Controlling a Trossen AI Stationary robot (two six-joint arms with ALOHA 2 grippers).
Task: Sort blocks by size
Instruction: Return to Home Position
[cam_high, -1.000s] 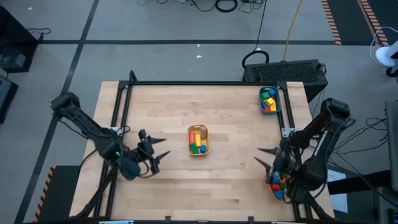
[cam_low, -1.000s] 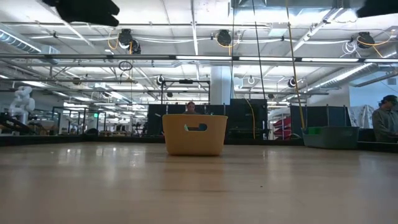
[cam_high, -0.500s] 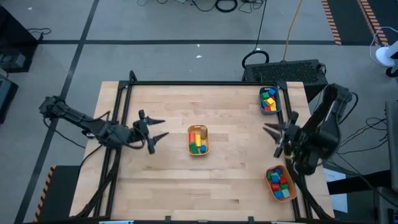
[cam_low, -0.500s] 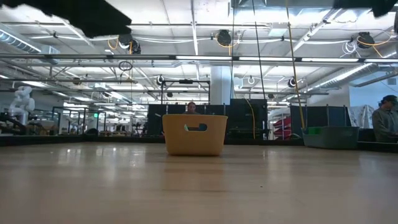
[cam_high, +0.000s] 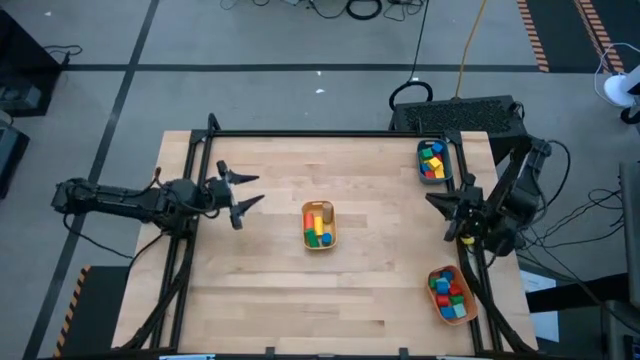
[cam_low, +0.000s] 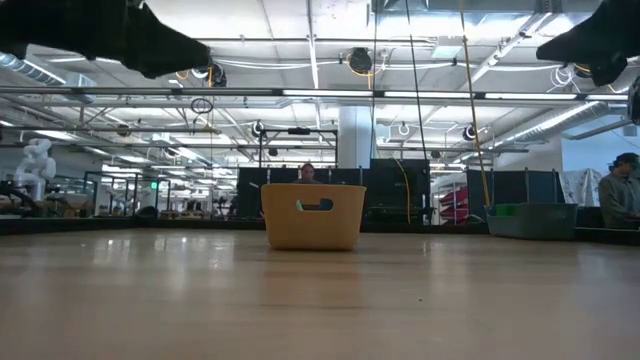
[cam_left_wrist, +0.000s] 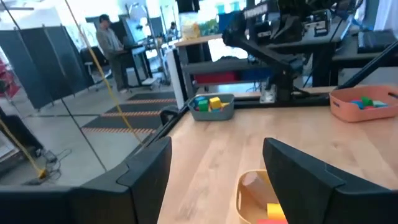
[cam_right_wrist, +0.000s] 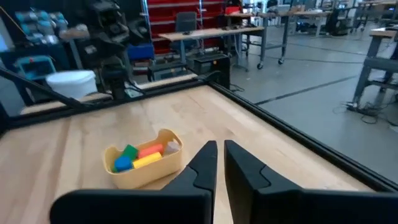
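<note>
1. Blocks (cam_high: 318, 234) haven't budged: they sit in the yellow bin (cam_high: 306, 226) at centre, the teal bin (cam_high: 447, 160) at 1 o'clock and the orange bin (cam_high: 433, 301) at 5 o'clock.
2. Left gripper (cam_left_wrist: 216, 142), partly open and empty, has pulled back towards 9 o'clock.
3. Right gripper (cam_right_wrist: 221, 149) is at 3 o'clock, fingers (cam_right_wrist: 202, 167) nearly touching, holding nothing.

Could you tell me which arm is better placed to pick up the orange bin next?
Right: the right tool hangs close to the orange bin, on the same side; the left tool is far off, beyond the yellow bin.
</note>
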